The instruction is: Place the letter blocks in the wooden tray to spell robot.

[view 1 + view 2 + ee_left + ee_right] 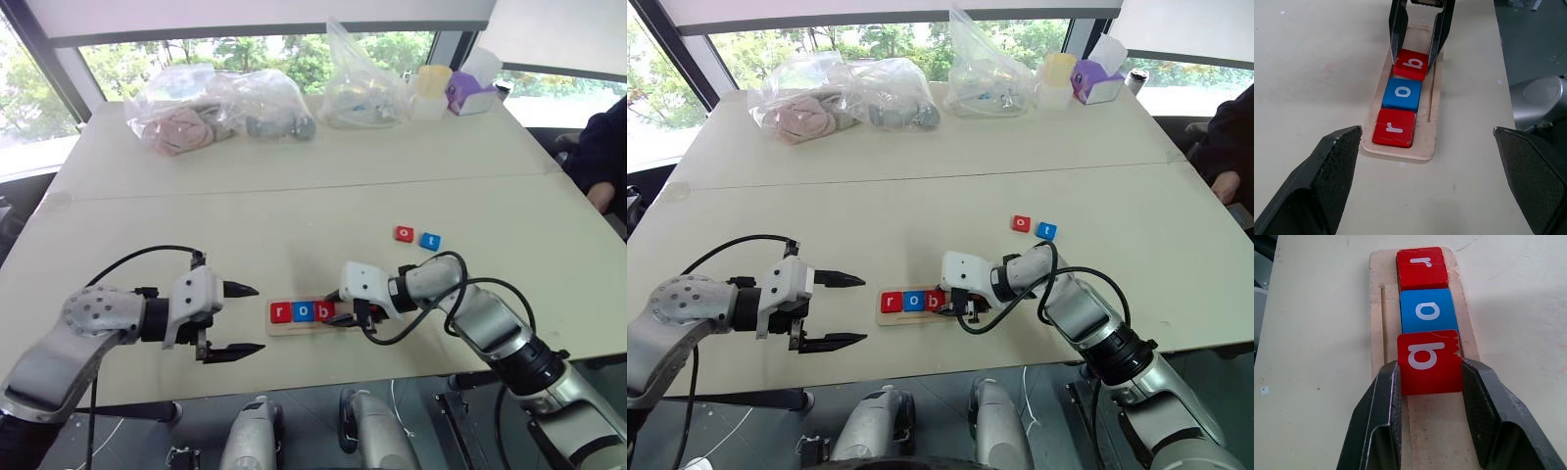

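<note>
Right tool clamps red b block, seemingly tilted, in wooden tray.

Bright daylight from blown-out windows behind table, soft faint shadows, head views bowed at edges.

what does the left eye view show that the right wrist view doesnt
Left eye view alone: the open left gripper, the loose red o tile and blue t tile on the pale table, and clear plastic bags at the far edge.
Right wrist view alone: the right gripper close up, its black fingers clamping the red b tile.
Both: the pale wooden tray holding the red r tile and blue o tile.
</note>
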